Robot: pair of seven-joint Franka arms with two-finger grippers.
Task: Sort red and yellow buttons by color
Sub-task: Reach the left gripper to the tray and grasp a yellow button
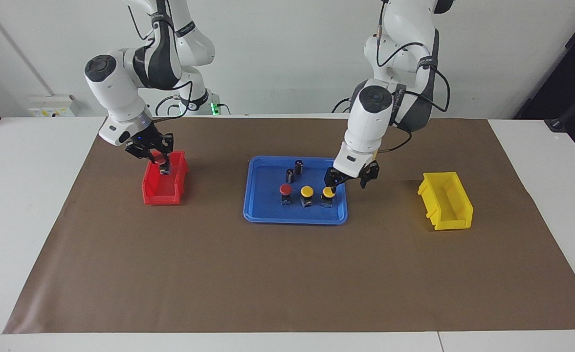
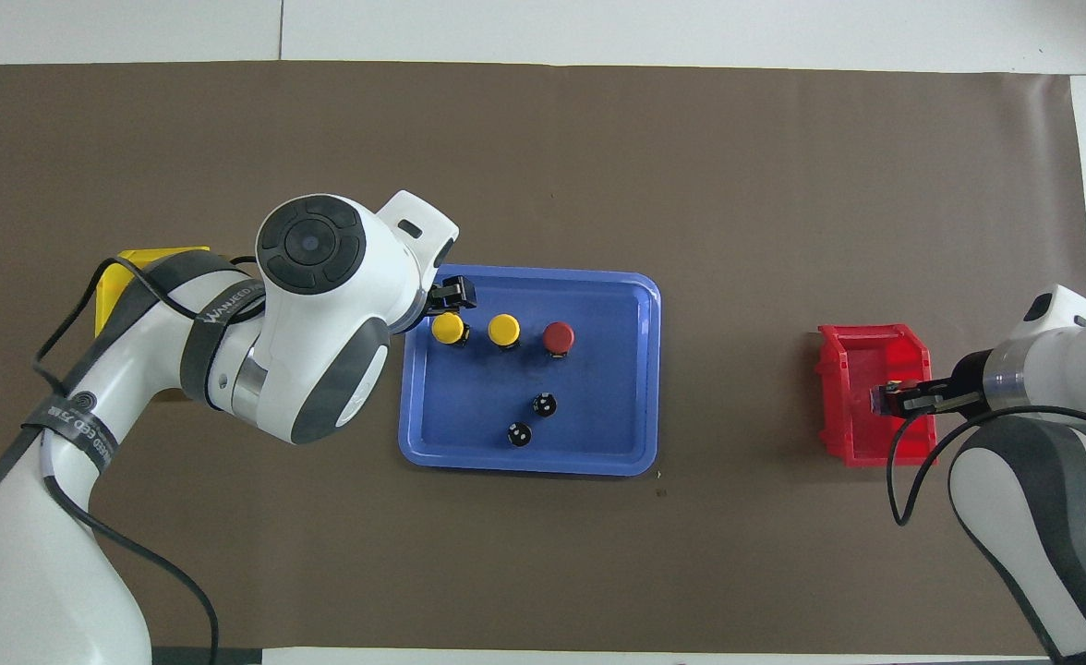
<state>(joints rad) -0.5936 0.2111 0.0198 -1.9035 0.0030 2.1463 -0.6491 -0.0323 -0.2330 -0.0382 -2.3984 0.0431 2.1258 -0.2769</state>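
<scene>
Right fingers [image 1: 159,163] – red button [image 1: 160,160] – over red bin [image 1: 153,191]

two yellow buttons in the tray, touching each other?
Apart. The overhead view shows blue tray floor between the yellow button under the left end effector and the other yellow button.

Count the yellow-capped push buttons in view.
2. Both stand in the blue plastic tray, in its row farthest from the robots: one yellow-capped push button in the middle, the other yellow-capped button under the left hand. None shows in the yellow bin.
</scene>
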